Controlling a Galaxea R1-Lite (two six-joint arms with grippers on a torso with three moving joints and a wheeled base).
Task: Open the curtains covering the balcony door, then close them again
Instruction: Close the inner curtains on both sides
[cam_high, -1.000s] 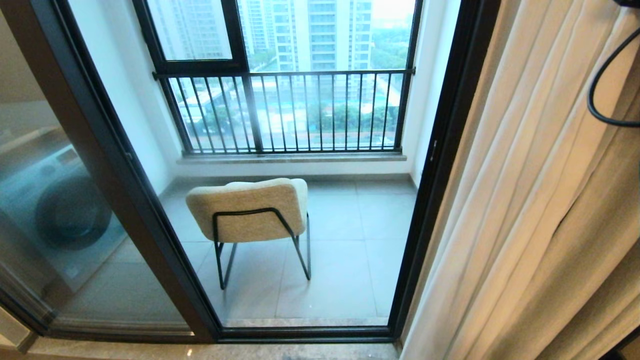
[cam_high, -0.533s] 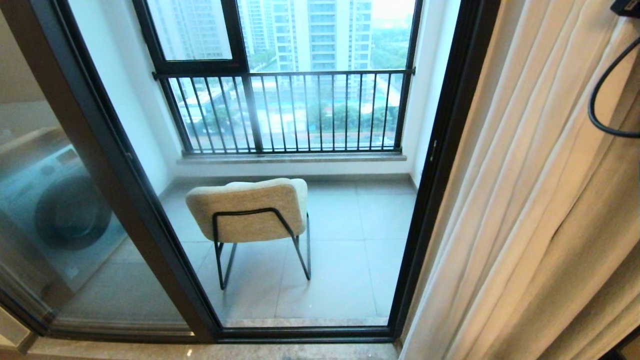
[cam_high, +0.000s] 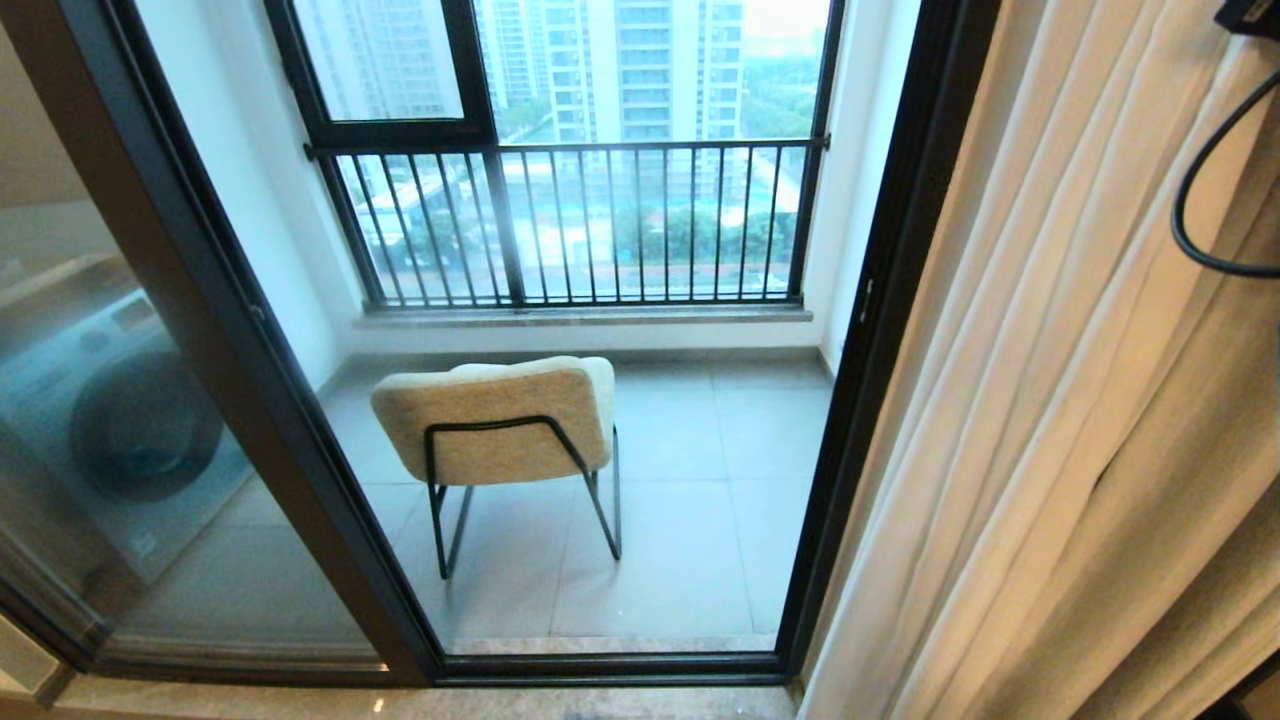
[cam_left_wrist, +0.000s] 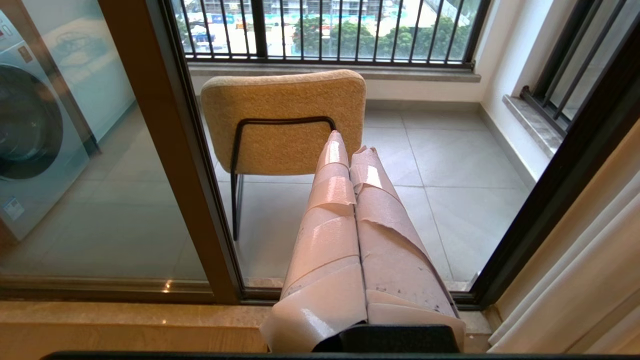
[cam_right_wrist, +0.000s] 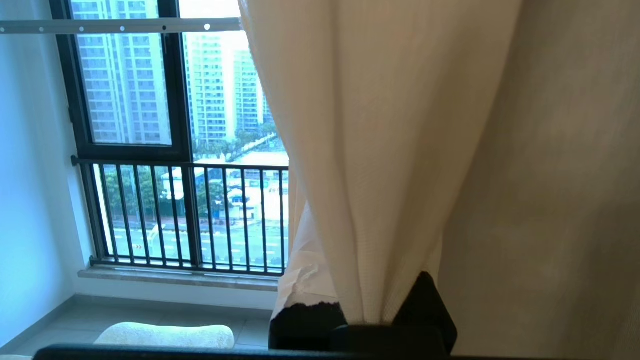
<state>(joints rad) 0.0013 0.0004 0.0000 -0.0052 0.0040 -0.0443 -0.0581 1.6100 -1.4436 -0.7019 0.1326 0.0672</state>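
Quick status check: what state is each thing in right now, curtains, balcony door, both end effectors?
curtains: drawn aside to the right, glass uncovered
balcony door: glass panels uncovered; open or shut not clear
right end effector: shut on a curtain fold
left end effector: shut, holding nothing, pointing at the chair

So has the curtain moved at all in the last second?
Barely. Against the black door frame, the curtain hangs in the same place; only its folds ripple slightly where the right gripper pinches it.

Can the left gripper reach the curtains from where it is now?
Probably not yet: the left gripper is shut and aimed at the chair; the curtains hang off to its side, clamped by the right gripper.
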